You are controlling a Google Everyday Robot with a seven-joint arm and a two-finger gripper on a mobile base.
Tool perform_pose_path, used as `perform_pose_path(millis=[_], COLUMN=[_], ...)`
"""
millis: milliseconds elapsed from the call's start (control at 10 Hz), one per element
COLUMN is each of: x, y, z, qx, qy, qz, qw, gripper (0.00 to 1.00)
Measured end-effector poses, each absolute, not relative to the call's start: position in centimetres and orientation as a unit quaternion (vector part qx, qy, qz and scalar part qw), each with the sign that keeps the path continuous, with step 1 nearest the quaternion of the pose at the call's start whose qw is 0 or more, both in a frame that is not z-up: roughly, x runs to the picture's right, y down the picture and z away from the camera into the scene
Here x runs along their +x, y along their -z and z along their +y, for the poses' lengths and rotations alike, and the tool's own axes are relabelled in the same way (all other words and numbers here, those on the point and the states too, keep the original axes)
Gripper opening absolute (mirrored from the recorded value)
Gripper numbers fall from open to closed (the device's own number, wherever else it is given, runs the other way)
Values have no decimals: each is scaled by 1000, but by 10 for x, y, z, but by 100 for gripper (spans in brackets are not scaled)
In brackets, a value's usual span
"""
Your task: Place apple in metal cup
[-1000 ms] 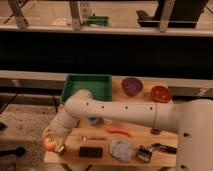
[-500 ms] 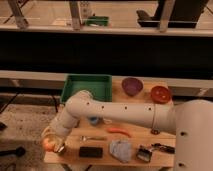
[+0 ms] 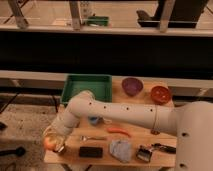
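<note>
The apple (image 3: 47,144), yellow-orange with a red blush, is at the front left corner of the wooden table (image 3: 145,115). My gripper (image 3: 56,145) is at the end of the white arm that reaches across from the right, and it is right at the apple, pressed against its right side. The metal cup (image 3: 144,153), small and silvery with a dark inside, stands near the table's front edge at the right, far from the gripper.
A green tray (image 3: 67,86) sits at the back left, with a purple bowl (image 3: 132,86) and an orange-red bowl (image 3: 160,94) at the back right. A long orange carrot-like item (image 3: 119,131), a black block (image 3: 91,151) and a grey-blue cloth (image 3: 120,149) lie in between. A blue object (image 3: 94,120) is partly hidden under the arm.
Almost nothing has moved. The gripper has stayed at the apple at the front left corner.
</note>
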State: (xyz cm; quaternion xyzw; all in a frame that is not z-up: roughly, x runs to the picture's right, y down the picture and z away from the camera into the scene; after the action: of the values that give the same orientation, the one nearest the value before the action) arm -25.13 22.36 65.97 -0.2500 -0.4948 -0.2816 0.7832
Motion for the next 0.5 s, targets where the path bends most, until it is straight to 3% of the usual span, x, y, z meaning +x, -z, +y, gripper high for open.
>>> perform_pose_path(millis=[300, 500], x=[-251, -253], y=[-661, -660], z=[225, 225], qx=[-253, -253], qy=[283, 291], qz=[-496, -495], qw=[781, 779], gripper=[1, 17])
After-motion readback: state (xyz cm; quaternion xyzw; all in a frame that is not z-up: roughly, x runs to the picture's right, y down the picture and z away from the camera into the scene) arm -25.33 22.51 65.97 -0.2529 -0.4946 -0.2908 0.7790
